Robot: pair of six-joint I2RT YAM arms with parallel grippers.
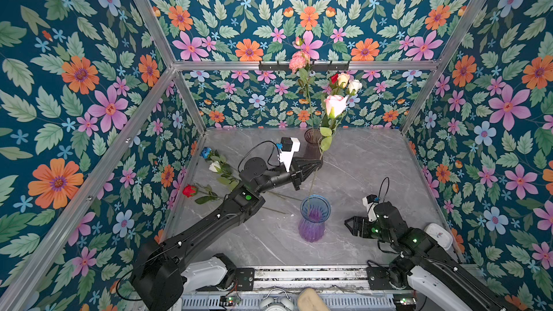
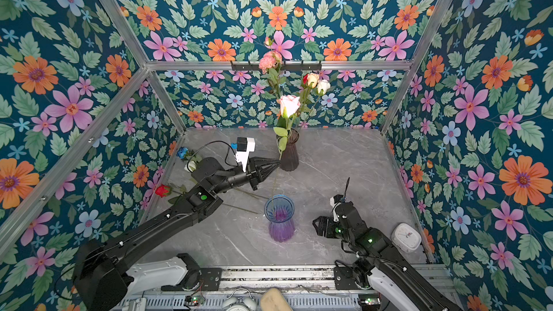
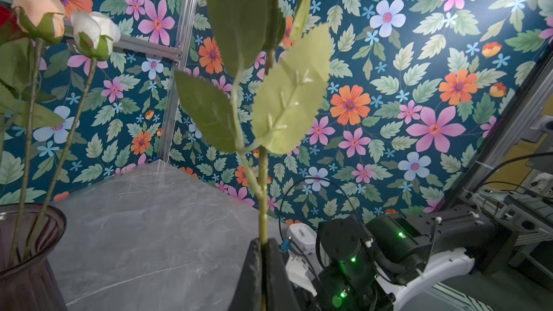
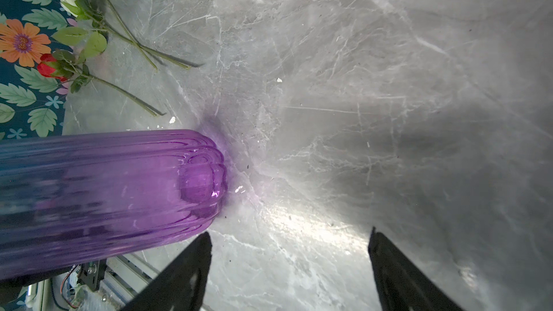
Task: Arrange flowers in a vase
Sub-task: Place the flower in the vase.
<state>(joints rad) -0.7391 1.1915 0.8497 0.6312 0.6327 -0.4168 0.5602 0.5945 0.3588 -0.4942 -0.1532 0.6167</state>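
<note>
Currently in hand: setting the pink rose into the purple vase; I judge this to be the lowering stage, not yet finished.
Left tool: pressed together on the rose's stem below the leaves; my wrist view shows the stem pinched between the two fingers.
Pink rose: held nearly upright, its bloom high above the worktop.
Stem end: in both top views it hangs down to the purple vase's rim; I cannot tell whether it is inside the mouth or just above it.
Right tool: spread, holding nothing, low over the worktop just beside the purple vase and not touching it.
Purple vase: upright near the front middle; I see no other flower standing in it.
Dark vase: upright at the back, holding the frilly pink bloom, a red rose, a peach rose and a white rose.
Waiting: a blue flower, a white flower and a red flower lie on the worktop by the wall on my left side.
Next move calls for: parting the left tool to release the stem.
Risk, in my judgement: the thin stem may catch the rim and flex, or nudge the light vase; the right tool is well placed to steady it.
</note>
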